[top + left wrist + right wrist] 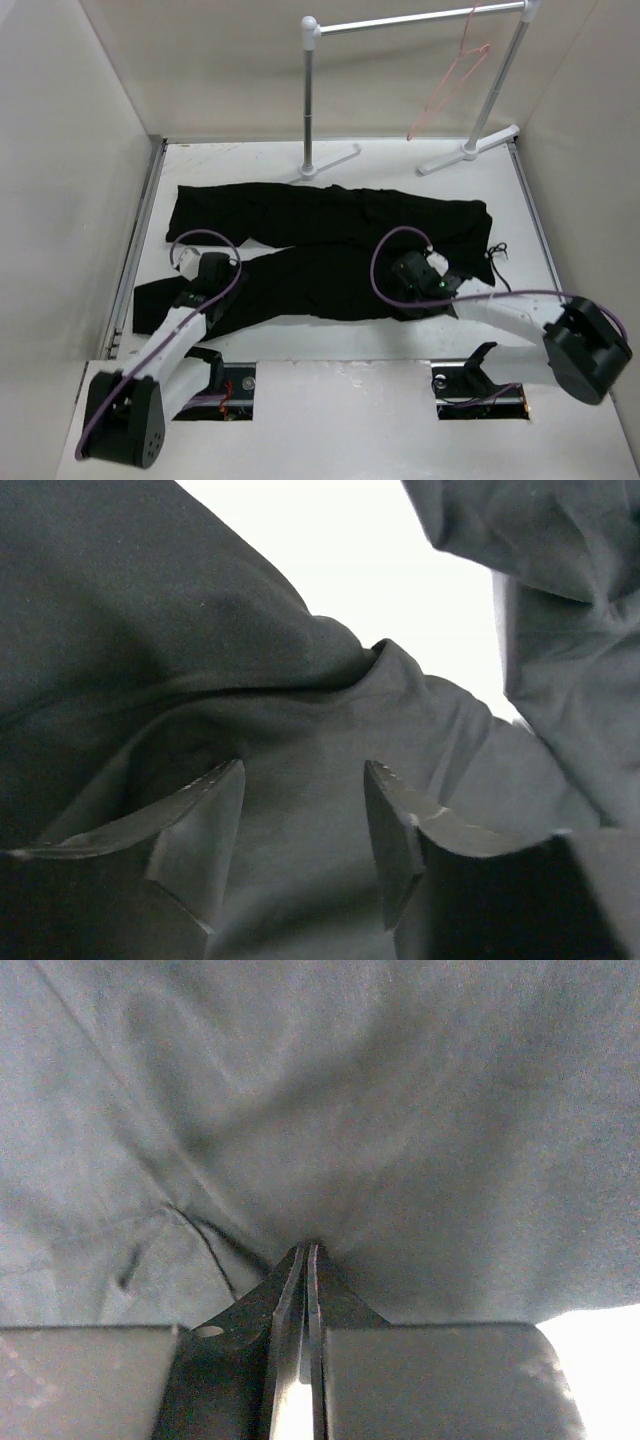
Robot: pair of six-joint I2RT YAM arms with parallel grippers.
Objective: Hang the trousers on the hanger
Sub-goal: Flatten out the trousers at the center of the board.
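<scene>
One pair of trousers (pixel 330 235) lies spread flat on the table (pixel 250 160); one hanger (pixel 452 80) hangs on the one rail (pixel 400 20), far right, well apart from the cloth. My left end effector (pixel 303 780) stands about half open, fingers down on a trouser leg with a ridge of fabric between them. My right end effector (pixel 308 1252) is closed tight, nipping a fold of the trousers at its tips.

Table (pixel 240 165): white, walls on three sides.
Trousers (pixel 330 235): black, lying flat across the centre, waist toward 3 o'clock, legs toward 9 o'clock.
Rail stand (pixel 311 100): feet resting at 12 to 1 o'clock, just beyond the cloth.
</scene>
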